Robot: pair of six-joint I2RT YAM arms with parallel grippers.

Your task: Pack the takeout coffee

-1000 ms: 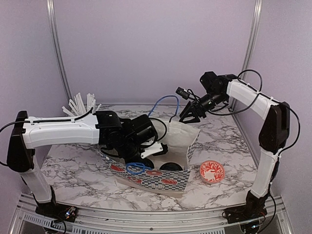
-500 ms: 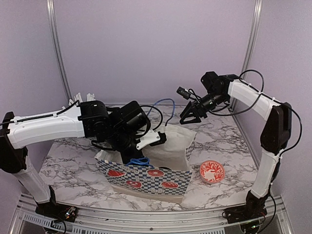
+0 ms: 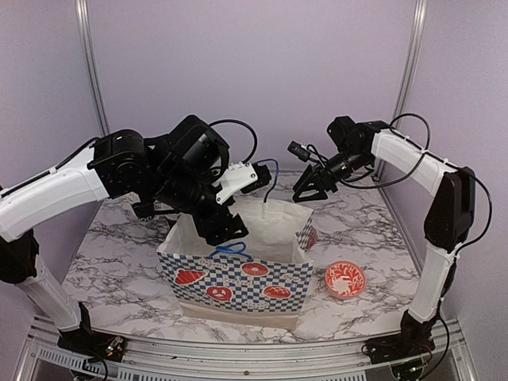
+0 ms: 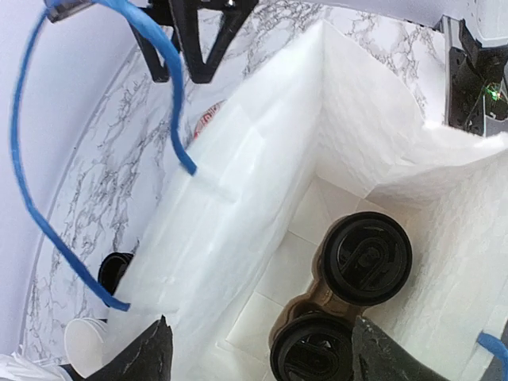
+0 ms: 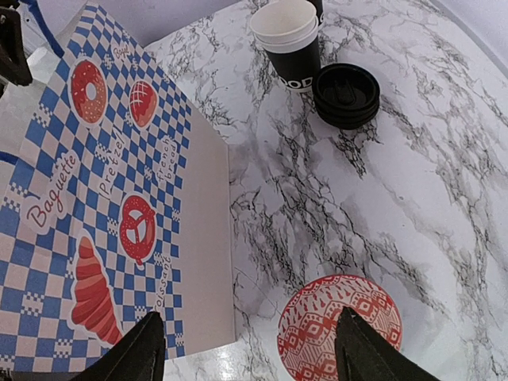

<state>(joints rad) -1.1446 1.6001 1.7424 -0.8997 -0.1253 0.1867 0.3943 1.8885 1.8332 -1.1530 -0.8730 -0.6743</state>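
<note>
Cups (image 4: 365, 255), two lidded, sit inside the bag (image 3: 238, 278), now upright since the left hand (image 4: 263, 337), spread and empty, lifted out; that pair looks packed. Right hand (image 3: 309, 189) hovers spread at far right.

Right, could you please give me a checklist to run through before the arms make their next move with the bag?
1. Bag upright, mouth open: ok.
2. Two lidded cups seated inside the bag: ok.
3. Left gripper open and empty, above the bag: ok.
4. Right gripper open and empty, outside the bag: ok.
5. Everything packed: cannot tell; an unlidded cup and stacked lids sit on the table beside the bag.
</note>
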